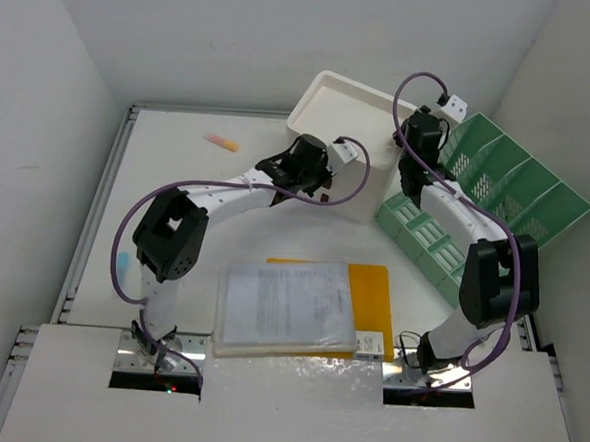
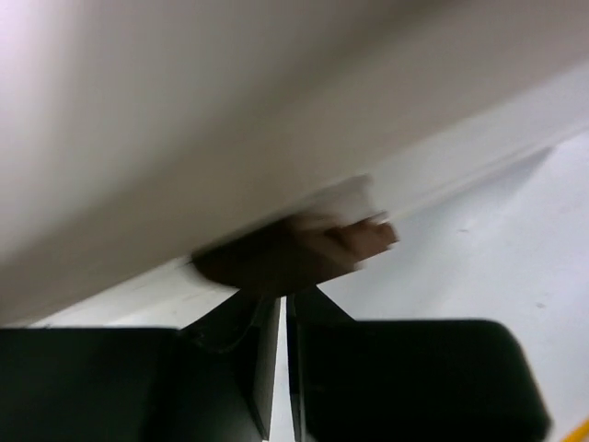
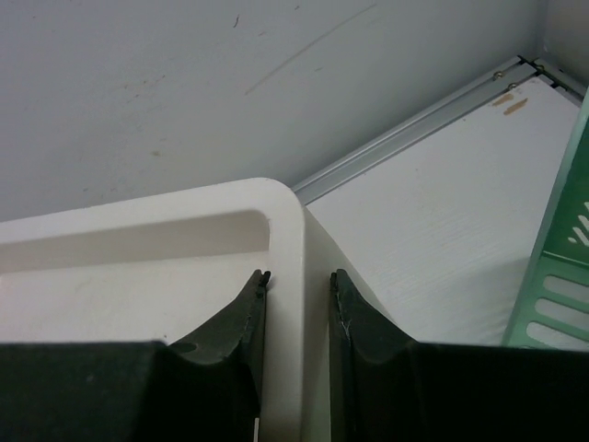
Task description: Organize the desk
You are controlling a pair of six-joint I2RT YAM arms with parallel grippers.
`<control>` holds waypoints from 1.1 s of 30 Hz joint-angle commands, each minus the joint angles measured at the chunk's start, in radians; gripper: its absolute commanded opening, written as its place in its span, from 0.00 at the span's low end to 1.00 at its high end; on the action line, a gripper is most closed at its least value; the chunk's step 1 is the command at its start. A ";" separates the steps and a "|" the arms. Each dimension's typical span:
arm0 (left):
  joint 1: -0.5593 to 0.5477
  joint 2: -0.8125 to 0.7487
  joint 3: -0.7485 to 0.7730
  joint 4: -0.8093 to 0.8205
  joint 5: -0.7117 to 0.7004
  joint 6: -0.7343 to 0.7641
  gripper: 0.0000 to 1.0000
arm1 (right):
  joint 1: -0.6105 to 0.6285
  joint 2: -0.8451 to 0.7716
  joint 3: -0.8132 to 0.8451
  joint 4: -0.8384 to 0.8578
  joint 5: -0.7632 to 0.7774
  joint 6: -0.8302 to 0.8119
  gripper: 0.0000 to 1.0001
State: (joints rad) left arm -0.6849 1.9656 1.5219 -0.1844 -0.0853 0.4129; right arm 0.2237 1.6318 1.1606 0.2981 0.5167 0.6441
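Note:
The white desk carries a white open box at the back centre, tipped up. My right gripper is shut on the box's rim near a rounded corner, one finger inside and one outside. My left gripper is against the box's near-left side. In the left wrist view its jaws are almost together, with only a thin slit between them. A blurred brown thing sits just past the tips, under the box's edge. I cannot tell whether it is pinched.
A green slotted file rack lies right of the box and shows in the right wrist view. A paper stack lies on a yellow folder at the front. Beside them is a small white block. An orange-pink stick lies at the back left.

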 commanded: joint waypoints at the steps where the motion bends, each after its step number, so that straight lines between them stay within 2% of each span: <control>1: 0.058 0.006 0.067 0.204 -0.061 0.011 0.07 | 0.080 0.040 0.005 -0.163 -0.135 0.095 0.00; 6: 0.059 -0.046 0.000 0.165 0.015 -0.019 0.11 | 0.080 0.121 0.091 -0.211 -0.110 0.111 0.00; 9: 0.058 -0.122 -0.123 0.166 0.079 -0.066 0.18 | 0.080 0.143 0.094 -0.208 -0.086 0.137 0.00; 12: 0.055 -0.168 -0.245 0.247 0.154 -0.111 0.31 | 0.080 0.155 0.082 -0.192 -0.055 0.170 0.00; 13: 0.053 -0.168 -0.268 0.259 0.174 -0.127 0.38 | 0.080 0.157 0.077 -0.185 -0.052 0.181 0.00; 19: 0.051 -0.082 -0.302 0.358 0.208 -0.174 0.62 | 0.082 0.132 0.036 -0.165 -0.029 0.284 0.00; 21: 0.045 -0.085 -0.366 0.472 0.173 -0.168 0.69 | 0.082 0.125 0.042 -0.172 -0.004 0.293 0.00; 24: 0.044 -0.057 -0.408 0.608 0.110 -0.145 0.70 | 0.086 0.131 0.071 -0.198 0.016 0.290 0.00; 31: 0.041 0.026 -0.416 0.699 0.075 -0.160 0.70 | 0.103 0.142 0.110 -0.228 0.045 0.289 0.00; 32: 0.042 0.026 -0.422 0.732 0.061 -0.183 0.71 | 0.105 0.140 0.108 -0.225 0.048 0.289 0.00; 33: 0.044 0.019 -0.436 0.838 0.056 -0.189 0.71 | 0.105 0.140 0.109 -0.223 0.052 0.290 0.00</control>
State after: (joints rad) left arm -0.6361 1.9945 1.0973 0.4210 0.0082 0.2665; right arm 0.2687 1.7176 1.2842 0.2047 0.6533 0.8165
